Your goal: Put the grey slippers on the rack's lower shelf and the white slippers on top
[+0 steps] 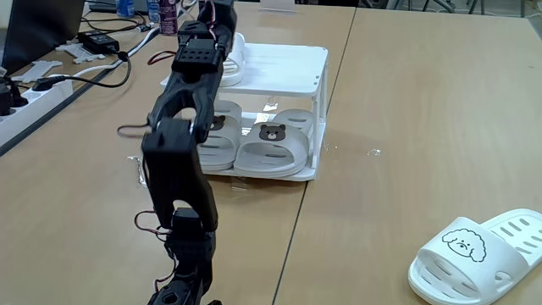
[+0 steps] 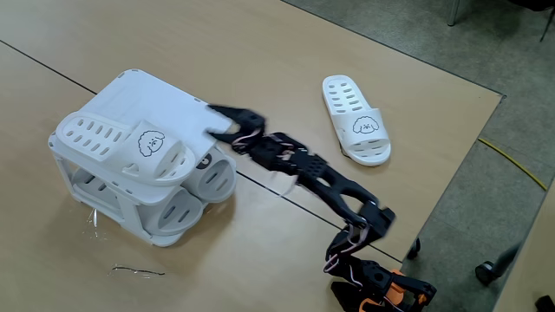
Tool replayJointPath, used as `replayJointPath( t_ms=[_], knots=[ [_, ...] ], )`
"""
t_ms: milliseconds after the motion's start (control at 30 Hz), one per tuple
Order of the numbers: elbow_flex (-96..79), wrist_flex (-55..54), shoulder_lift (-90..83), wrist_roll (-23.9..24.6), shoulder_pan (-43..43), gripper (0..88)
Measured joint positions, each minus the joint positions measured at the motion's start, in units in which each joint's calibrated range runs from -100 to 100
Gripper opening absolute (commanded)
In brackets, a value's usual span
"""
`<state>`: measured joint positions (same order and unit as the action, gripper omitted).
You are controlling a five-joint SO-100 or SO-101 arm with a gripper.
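Two grey slippers (image 1: 273, 144): below the end effector, side by side on the lower shelf (image 1: 305, 174), bear faces outward; that half looks done.
White slippers, first (image 2: 130, 143): on the rack (image 1: 288, 63) top, right at the end effector, already seated.
White slippers, second (image 2: 355, 117): well apart from the end effector, alone on the counter (image 2: 260, 52); likely next.
End effector (image 2: 217, 123): at the rack's top edge; spread or pinching, cannot tell.
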<state>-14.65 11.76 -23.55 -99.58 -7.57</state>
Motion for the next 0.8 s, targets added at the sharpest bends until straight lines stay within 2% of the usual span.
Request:
replayJointPath(
  t_ms=[133, 200, 367, 467, 567, 800],
  knots=[
    [-13.30, -3.00, -15.34, 0.00, 1.50, 0.7],
    [-21.47, -12.10, -18.39, 0.00, 1.95, 0.7],
    [-52.38, -45.49, -18.97, 0.00, 2.47, 0.7],
    [-67.39, -55.19, -18.97, 0.00, 5.77, 0.7],
    [-74.75, -59.31, -15.67, 0.00, 10.41, 0.7],
    [-81.94, -78.28, 5.77, 0.00, 19.25, 0.7]
  ],
)
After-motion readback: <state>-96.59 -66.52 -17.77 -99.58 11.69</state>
